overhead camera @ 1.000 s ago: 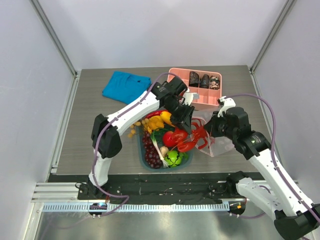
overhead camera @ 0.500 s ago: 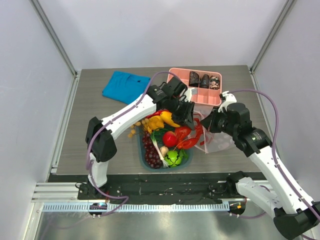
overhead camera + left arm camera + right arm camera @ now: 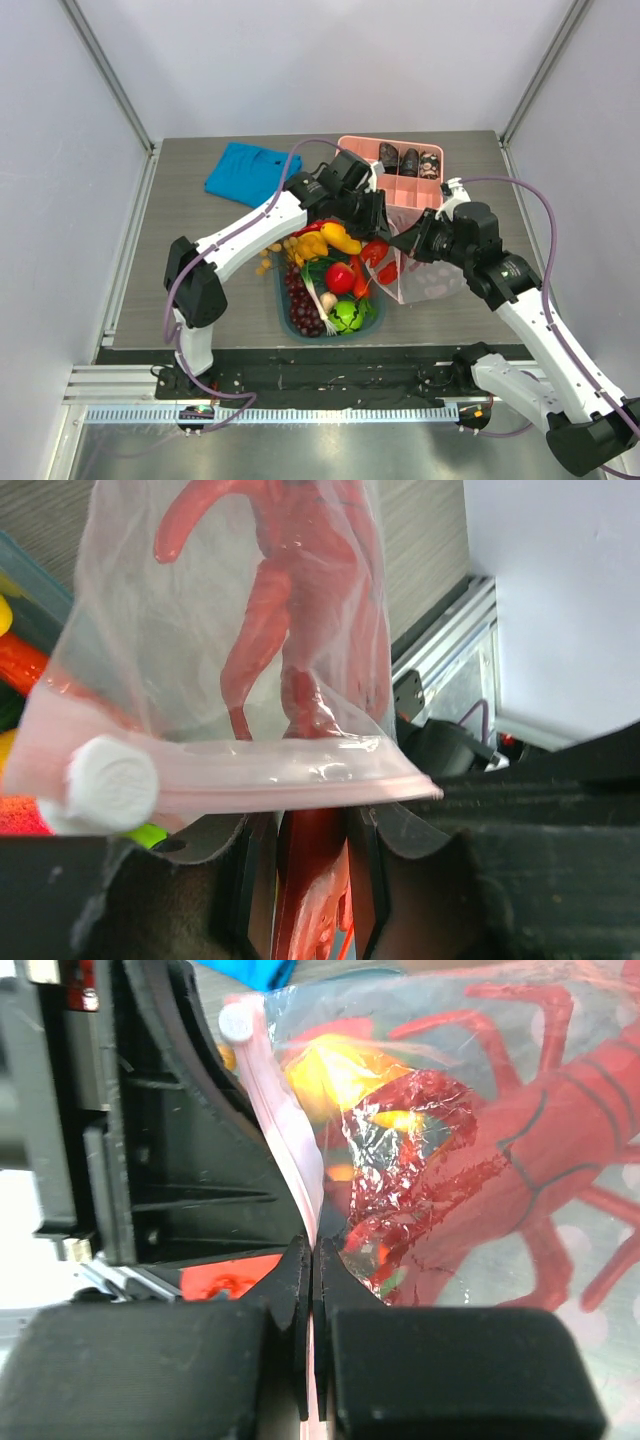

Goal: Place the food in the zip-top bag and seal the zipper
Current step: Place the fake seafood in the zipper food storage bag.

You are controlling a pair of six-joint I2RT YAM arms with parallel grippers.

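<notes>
Since a second ago the right gripper [image 3: 312,1260] has raised the zip-top bag [image 3: 432,282] off the table just right of the teal tub [image 3: 281,292]. The left gripper [image 3: 310,865] has carried the red lobster [image 3: 300,610] from over the tub's right rim into the bag's mouth.

The left fingers are clamped on the lobster's end, which sticks out past the pink zipper [image 3: 270,782], while its body hangs inside the film. The right jaws are pinched tight on one lip of the zipper, I judge to keep the mouth up and open for the drop.

From above, the lobster is the only piece I can make out in the bag. The tub holds dark grapes [image 3: 303,308], a tomato [image 3: 339,278], a green ball [image 3: 347,316], yellow fruit [image 3: 330,238] and a green onion [image 3: 318,292]. The zipper is unsealed.
</notes>
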